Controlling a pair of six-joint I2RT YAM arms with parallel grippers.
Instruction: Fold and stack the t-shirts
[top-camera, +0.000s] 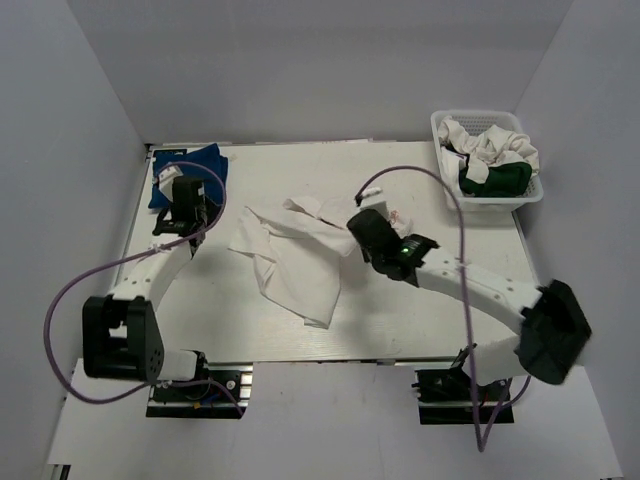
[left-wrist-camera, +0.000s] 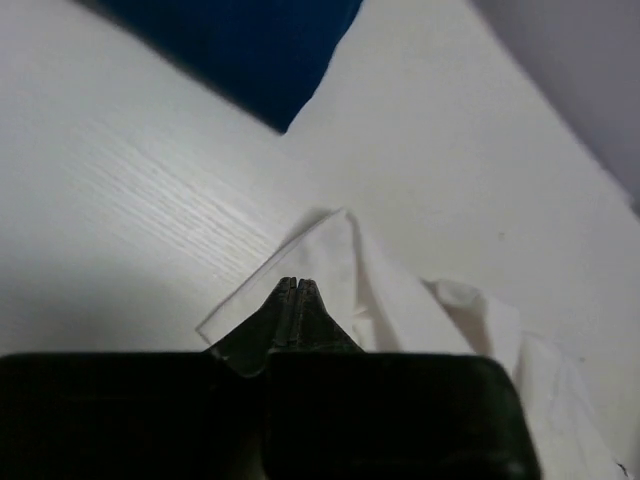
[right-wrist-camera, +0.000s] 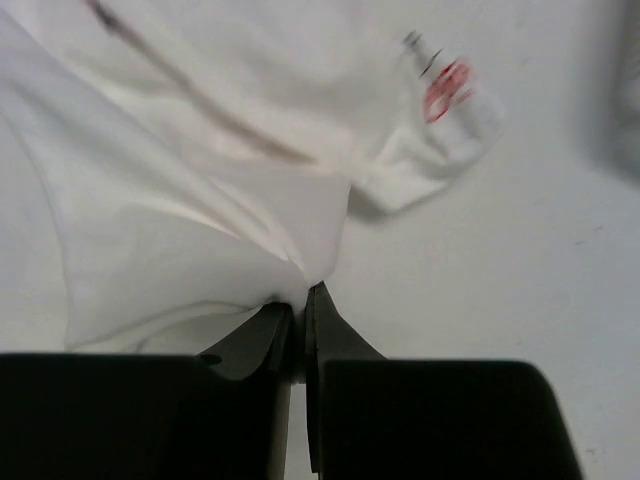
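A white t-shirt (top-camera: 295, 260) lies crumpled and partly spread at the table's middle. My right gripper (top-camera: 352, 222) is shut on a bunched edge of it, seen in the right wrist view (right-wrist-camera: 300, 290). A sleeve with a red logo (right-wrist-camera: 447, 90) lies just beyond. My left gripper (top-camera: 200, 232) is at the shirt's left end. In the left wrist view its jaws (left-wrist-camera: 297, 283) are closed, and a corner of the white shirt (left-wrist-camera: 400, 300) lies on the table below them. A royal blue t-shirt (top-camera: 190, 170) lies folded at the far left corner and also shows in the left wrist view (left-wrist-camera: 250, 50).
A white lattice basket (top-camera: 475, 113) stands at the back right. It holds a dark green t-shirt (top-camera: 500, 180) and crumpled white cloth (top-camera: 490, 140). Grey walls close in the table on three sides. Purple cables loop over both arms.
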